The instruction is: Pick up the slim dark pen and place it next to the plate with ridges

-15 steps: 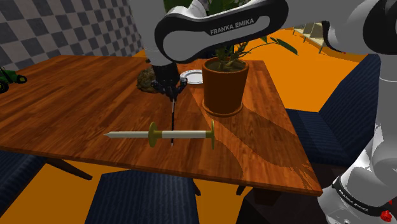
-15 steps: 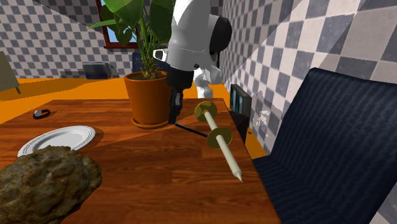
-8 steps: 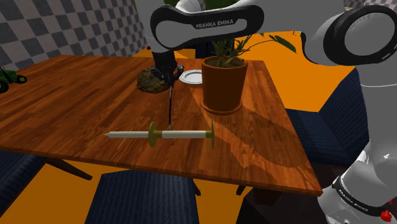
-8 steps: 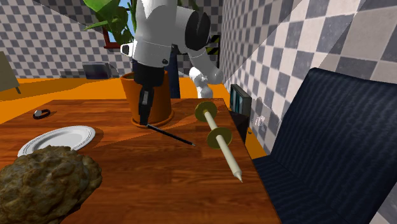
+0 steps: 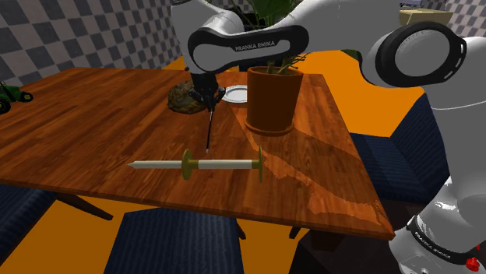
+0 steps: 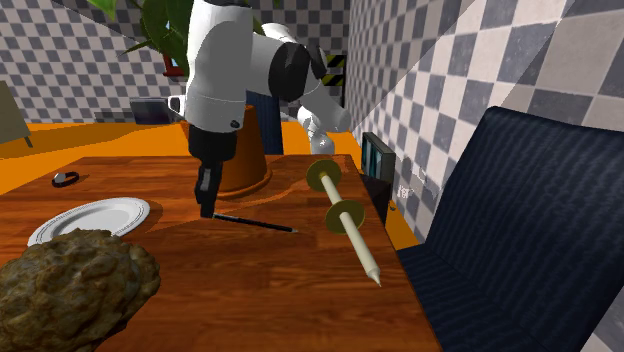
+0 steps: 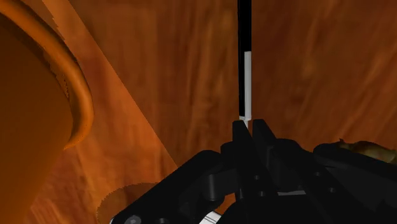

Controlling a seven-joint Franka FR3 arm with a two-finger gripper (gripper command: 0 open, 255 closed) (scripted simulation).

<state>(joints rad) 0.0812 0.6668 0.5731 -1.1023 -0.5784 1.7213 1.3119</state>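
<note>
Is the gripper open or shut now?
Shut on the pen: in the wrist view the fingers of the gripper clasp the pen's near end between them.

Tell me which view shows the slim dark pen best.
The second exterior view: the slim dark pen shows side-on, whole length clear. The shoulder view shows a thin line; the wrist view looks along it from the gripper.

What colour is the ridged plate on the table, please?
The plate is white, with light grey shading along its ridged rim. It shows best in the second exterior view.

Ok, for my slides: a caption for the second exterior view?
Gripper holds a dark pen by one end beside the plant pot, white plate nearby.
</note>
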